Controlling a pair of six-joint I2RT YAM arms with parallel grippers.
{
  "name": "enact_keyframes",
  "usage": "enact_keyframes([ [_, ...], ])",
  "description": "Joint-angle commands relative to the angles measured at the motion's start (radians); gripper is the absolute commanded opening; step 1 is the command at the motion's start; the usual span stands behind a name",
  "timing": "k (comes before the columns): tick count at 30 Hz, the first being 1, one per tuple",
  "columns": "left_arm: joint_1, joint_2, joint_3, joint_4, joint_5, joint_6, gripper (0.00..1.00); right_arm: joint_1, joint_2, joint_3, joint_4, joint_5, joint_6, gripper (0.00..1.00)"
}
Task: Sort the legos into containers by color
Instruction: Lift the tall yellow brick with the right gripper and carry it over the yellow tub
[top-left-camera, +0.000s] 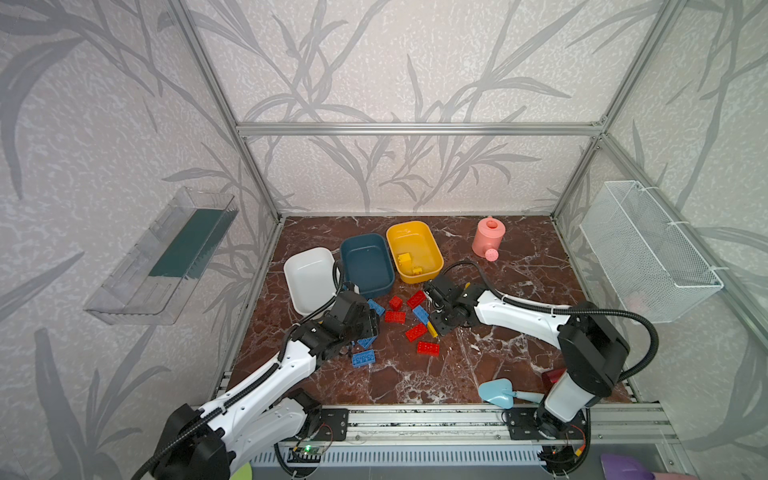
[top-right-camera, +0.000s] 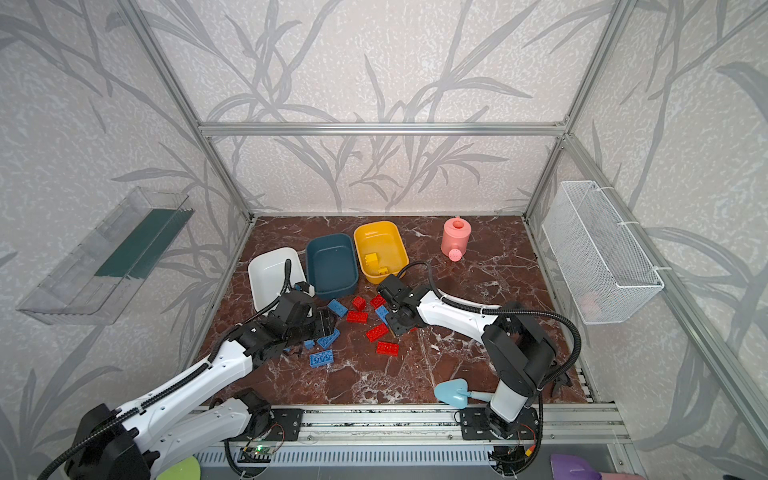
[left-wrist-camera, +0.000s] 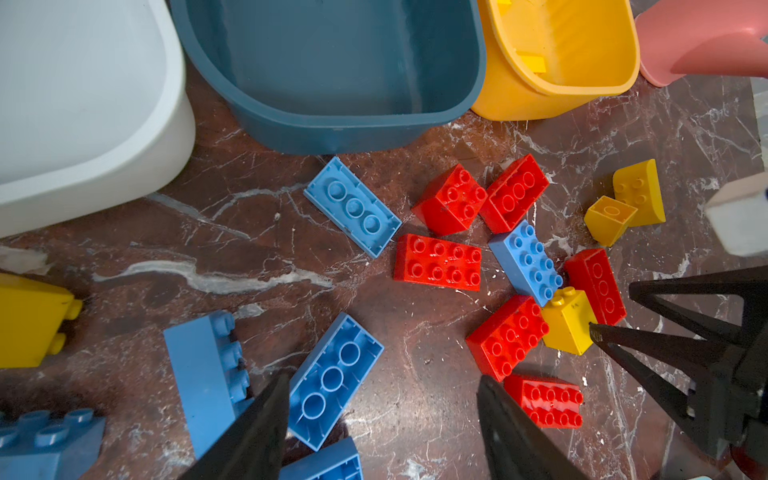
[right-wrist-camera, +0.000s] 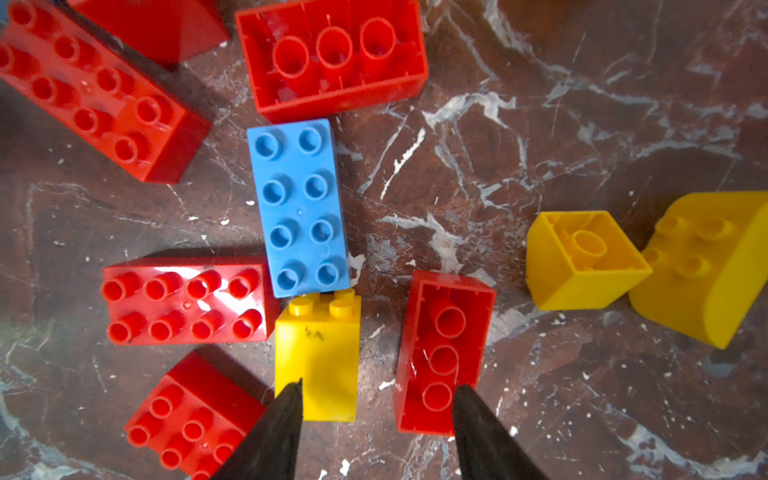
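While hovering low with right gripper parted and empty, straddles gap between yellow brick and red brick. One fingertip over yellow brick's near end; contact unclear. Lies on its side just off jaw centre, long axis pointing away from jaws, studs against blue brick. Much nearer right arm than left gripper, likewise parted, empty, above blue bricks. Probably needs slight sideways shift before closing; yellow tub beyond pile.
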Motion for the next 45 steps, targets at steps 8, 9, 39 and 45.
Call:
enact_keyframes([
  [8,-0.006,-0.010,-0.023,0.004,-0.002,-0.016,0.72,0.044,0.061,0.045,-0.020,-0.017,0.023,0.52],
  [9,-0.005,-0.013,-0.026,0.003,-0.003,-0.016,0.71,0.045,0.070,0.047,-0.020,-0.017,0.025,0.51],
  [39,-0.005,-0.213,0.139,-0.232,-0.033,0.049,0.80,0.033,-0.032,0.166,-0.119,-0.006,0.005,0.25],
  [45,-0.006,-0.289,0.210,-0.296,-0.113,0.135,0.96,-0.004,-0.030,0.270,-0.137,-0.033,-0.018,0.25],
])
